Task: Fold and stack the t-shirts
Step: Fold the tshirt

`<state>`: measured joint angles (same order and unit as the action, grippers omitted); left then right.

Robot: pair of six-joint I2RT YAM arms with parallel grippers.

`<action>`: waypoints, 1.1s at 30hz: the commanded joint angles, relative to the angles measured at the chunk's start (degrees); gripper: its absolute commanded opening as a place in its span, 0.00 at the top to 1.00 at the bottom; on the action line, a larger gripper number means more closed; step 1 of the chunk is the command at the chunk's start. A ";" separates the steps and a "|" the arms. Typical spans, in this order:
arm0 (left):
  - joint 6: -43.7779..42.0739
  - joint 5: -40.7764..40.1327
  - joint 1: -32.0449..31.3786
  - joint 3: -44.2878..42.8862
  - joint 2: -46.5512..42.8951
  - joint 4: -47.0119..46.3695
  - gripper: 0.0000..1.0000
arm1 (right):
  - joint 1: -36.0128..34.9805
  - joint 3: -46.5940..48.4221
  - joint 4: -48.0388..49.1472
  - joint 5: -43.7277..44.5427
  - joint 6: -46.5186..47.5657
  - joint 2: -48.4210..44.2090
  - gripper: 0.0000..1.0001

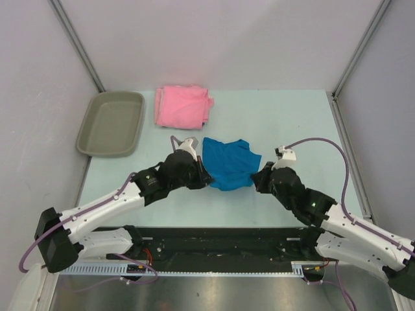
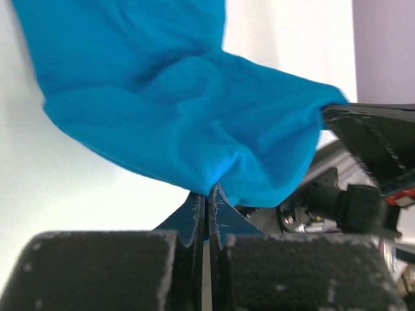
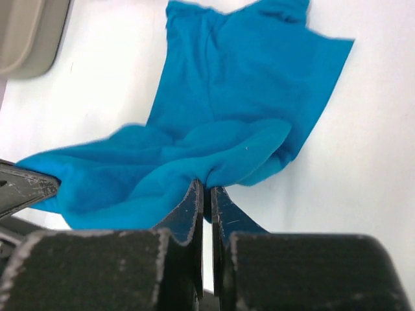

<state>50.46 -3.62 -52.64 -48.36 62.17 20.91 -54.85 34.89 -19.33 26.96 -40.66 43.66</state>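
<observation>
The bright blue t-shirt (image 1: 228, 163) is held with its near edge lifted off the table between my two arms. My left gripper (image 1: 206, 180) is shut on its near left edge; in the left wrist view the blue cloth (image 2: 194, 116) bunches into the closed jaws at the left gripper (image 2: 206, 194). My right gripper (image 1: 257, 178) is shut on its near right edge; in the right wrist view the blue shirt (image 3: 233, 103) spreads away from the right gripper (image 3: 206, 189). The light pink t-shirt (image 1: 183, 106) lies folded at the back of the table.
A grey-beige plastic tray (image 1: 111, 123) stands at the back left, its corner in the right wrist view (image 3: 26, 32). Enclosure walls and metal posts ring the pale table (image 1: 292, 123). A black rail runs along the near edge.
</observation>
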 commanded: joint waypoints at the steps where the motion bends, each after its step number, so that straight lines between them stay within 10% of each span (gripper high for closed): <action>1: -4.57 2.81 5.44 -2.62 2.42 -3.50 1.00 | 10.18 2.19 9.92 -12.15 6.38 1.69 1.00; 6: -6.77 6.25 11.68 -3.85 7.16 -6.22 1.00 | 21.44 2.90 15.63 -22.65 6.91 9.50 1.00; 33: -7.65 20.76 25.48 -21.07 39.42 -16.16 1.00 | 33.23 15.37 30.14 -33.73 5.69 43.34 1.00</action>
<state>43.51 14.83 -28.38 -65.28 99.35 7.29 -22.61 45.93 5.93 -5.34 -34.92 82.83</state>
